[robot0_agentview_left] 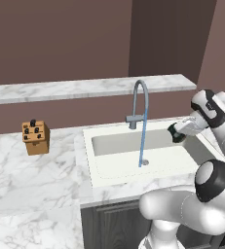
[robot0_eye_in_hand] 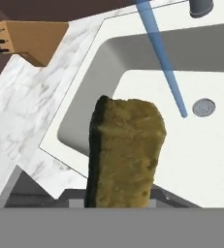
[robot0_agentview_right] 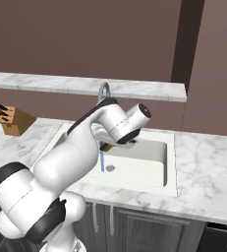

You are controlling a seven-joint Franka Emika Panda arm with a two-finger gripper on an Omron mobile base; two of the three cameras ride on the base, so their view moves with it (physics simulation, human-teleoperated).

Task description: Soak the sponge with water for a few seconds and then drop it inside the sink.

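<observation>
My gripper (robot0_agentview_left: 178, 132) is shut on the sponge (robot0_agentview_left: 175, 133), a dark green lump with a yellow-green face, held above the right part of the white sink (robot0_agentview_left: 87, 156). The hand view looks down on the sponge (robot0_eye_in_hand: 125, 150) upright in front, its dark edge on the left, and the fingertips show on either side of it at the bottom. From the tap, the thin pale-blue water (robot0_agentview_left: 143, 141) falls straight to the basin floor beside the grey drain (robot0_eye_in_hand: 203, 107). The water (robot0_eye_in_hand: 164, 63) runs clear of the sponge, with a gap between them. A yellowish bit of the sponge (robot0_agentview_right: 105, 146) peeks out under the hand, next to the stream (robot0_agentview_right: 102, 161).
A grey curved tap (robot0_agentview_left: 140, 104) stands at the sink's back rim. On the marble counter to the left sits a brown knife block (robot0_agentview_left: 36, 137). A raised marble ledge (robot0_agentview_left: 84, 88) runs along the back wall. The arm's own links crowd the sink's right side.
</observation>
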